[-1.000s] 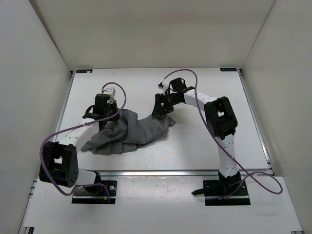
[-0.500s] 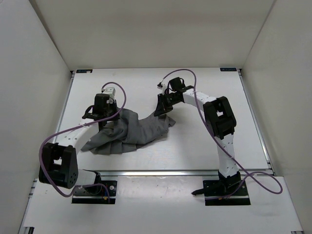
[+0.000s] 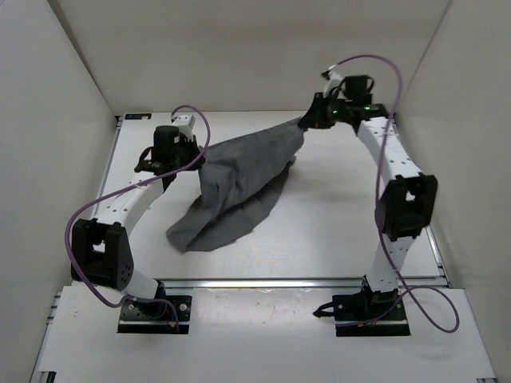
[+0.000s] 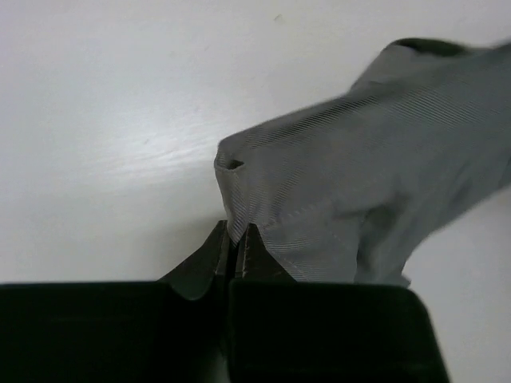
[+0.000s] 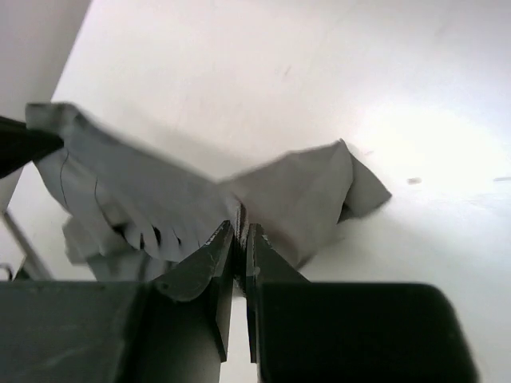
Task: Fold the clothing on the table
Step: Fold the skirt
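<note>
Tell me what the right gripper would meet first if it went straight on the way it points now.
The skirt itself: the right gripper is shut on its edge, and fabric spreads just ahead of it. Past that probably the table, though depth is unclear.

Twin white-and-black arms trailing purple cables.
Left arm (image 3: pixel 128 209), at the frame's left, and right arm (image 3: pixel 391 159), at its right: white links, boxy black joints, black base plates (image 3: pixel 152 313) at the bottom, a purple cable (image 3: pixel 77 219) looping along each; left gripper (image 4: pixel 237 233) and right gripper (image 5: pixel 239 229) have dark wedge fingers.
</note>
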Motion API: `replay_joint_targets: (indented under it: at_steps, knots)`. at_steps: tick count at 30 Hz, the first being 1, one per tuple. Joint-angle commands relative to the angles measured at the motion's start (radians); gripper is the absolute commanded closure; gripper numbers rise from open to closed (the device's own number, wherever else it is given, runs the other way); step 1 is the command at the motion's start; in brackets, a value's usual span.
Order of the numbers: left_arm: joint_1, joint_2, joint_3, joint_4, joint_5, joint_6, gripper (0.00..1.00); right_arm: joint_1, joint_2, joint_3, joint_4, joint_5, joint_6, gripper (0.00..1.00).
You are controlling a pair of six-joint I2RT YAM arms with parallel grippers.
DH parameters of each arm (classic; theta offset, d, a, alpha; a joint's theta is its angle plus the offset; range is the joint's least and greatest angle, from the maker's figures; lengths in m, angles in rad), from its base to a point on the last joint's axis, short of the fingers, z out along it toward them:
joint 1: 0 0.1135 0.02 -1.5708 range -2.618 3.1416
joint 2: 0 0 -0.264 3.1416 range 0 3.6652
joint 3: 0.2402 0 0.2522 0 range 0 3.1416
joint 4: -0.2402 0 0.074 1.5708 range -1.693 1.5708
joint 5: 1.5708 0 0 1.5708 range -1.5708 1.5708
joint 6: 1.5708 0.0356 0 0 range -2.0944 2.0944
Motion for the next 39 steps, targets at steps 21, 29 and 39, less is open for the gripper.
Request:
replay_joint_targets:
  at_steps: [21, 29, 39]
  knots:
    - [-0.162, -0.479, -0.106, -0.183, 0.145, 0.010, 1.00, 0.056, -0.999, -0.748, 0.048, 0.162, 0.117, 1.00]
    - [-0.212, -0.729, 0.035, -0.288, 0.113, -0.074, 1.00, 0.036, -1.187, -0.706, -0.134, 0.160, 0.188, 1.00]
    - [-0.120, -0.584, -0.175, -0.094, 0.162, -0.172, 1.00, -0.075, -0.987, -0.790, 0.037, 0.095, 0.102, 1.00]
